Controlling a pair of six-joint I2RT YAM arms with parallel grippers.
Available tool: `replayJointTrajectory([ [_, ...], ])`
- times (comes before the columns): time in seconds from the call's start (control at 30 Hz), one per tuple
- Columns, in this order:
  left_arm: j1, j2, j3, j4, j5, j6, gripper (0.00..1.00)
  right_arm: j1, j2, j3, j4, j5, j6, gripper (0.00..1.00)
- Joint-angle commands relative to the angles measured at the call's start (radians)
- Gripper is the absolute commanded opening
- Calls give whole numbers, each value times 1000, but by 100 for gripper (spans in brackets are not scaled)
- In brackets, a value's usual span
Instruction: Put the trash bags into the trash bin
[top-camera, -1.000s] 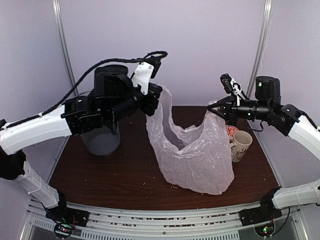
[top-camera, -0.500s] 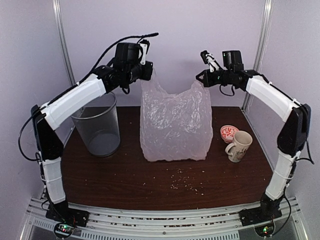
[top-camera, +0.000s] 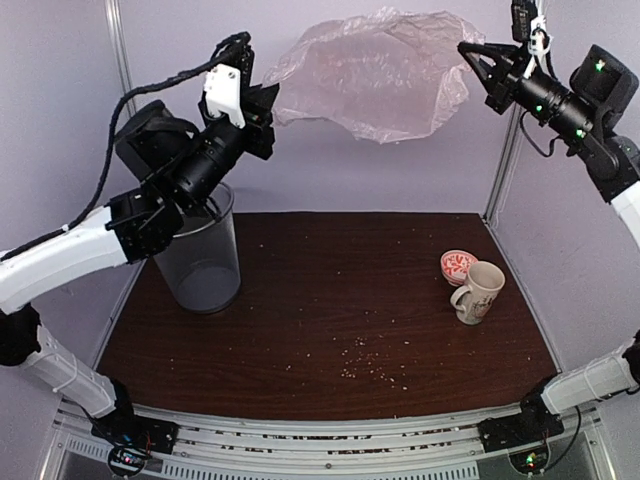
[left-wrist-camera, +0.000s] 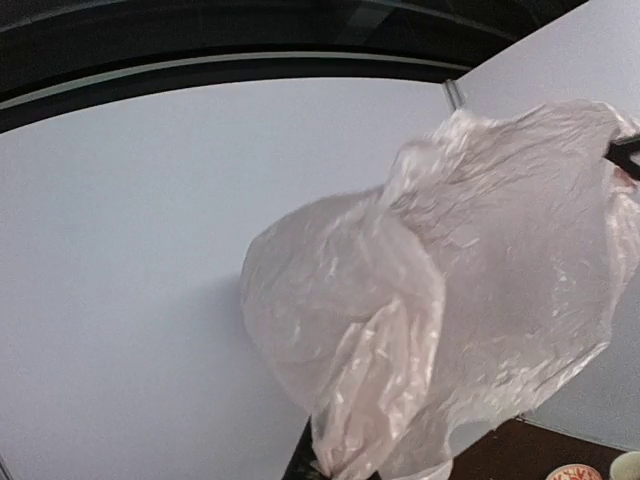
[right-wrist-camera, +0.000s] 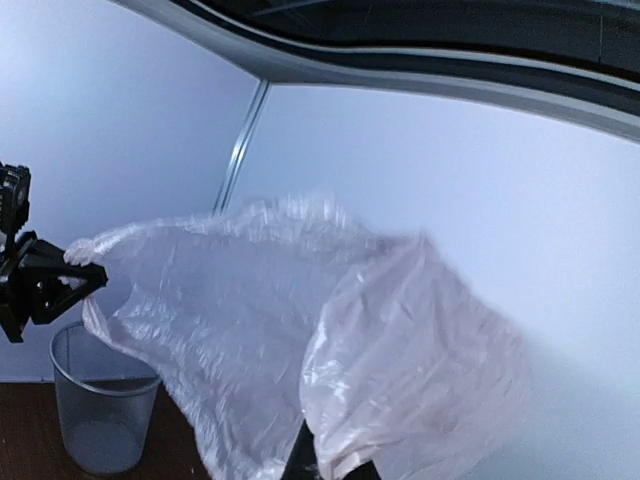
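Observation:
The pinkish-white trash bag is stretched out high in the air above the table's back, billowing between both grippers. My left gripper is shut on its left edge. My right gripper is shut on its right edge. The bag fills the left wrist view and the right wrist view, bunched at the jaws. The grey see-through trash bin stands upright at the table's left, below and left of the bag, partly behind my left arm. It also shows in the right wrist view.
A cream patterned mug and a small red-and-white bowl sit at the table's right. Crumbs are scattered over the dark wood table. Metal frame posts stand at the back corners.
Both grippers rose sharply with the bag. It hung down onto the table before and now floats well above it, spread almost flat between them. The left arm swung lower and nearer.

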Motion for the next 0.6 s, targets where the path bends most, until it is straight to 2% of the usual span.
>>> replayJointTrajectory([
  [0.0, 35, 251, -164, 214, -216, 67, 0, -7, 110, -425, 149, 152, -79, 0],
  [0.07, 33, 351, -148, 91, -255, -19, 0, -9, 162, -511, 140, 208, -74, 0],
  [0.17, 1, 364, -144, -106, -258, -170, 0, -7, 149, -568, 17, 82, -56, 0],
  [0.27, -97, 216, -250, -112, -251, -192, 0, 5, -7, -670, -64, -175, -118, 0],
  [0.37, -143, 57, -313, -111, -173, -207, 0, 30, -177, -726, -94, -313, -134, 0],
  [0.47, -144, -18, -315, -148, -135, -267, 0, 28, -151, -624, -218, -425, -112, 0],
  [0.57, -144, -28, -313, -167, -136, -308, 0, 27, -138, -641, -81, -419, 52, 0],
])
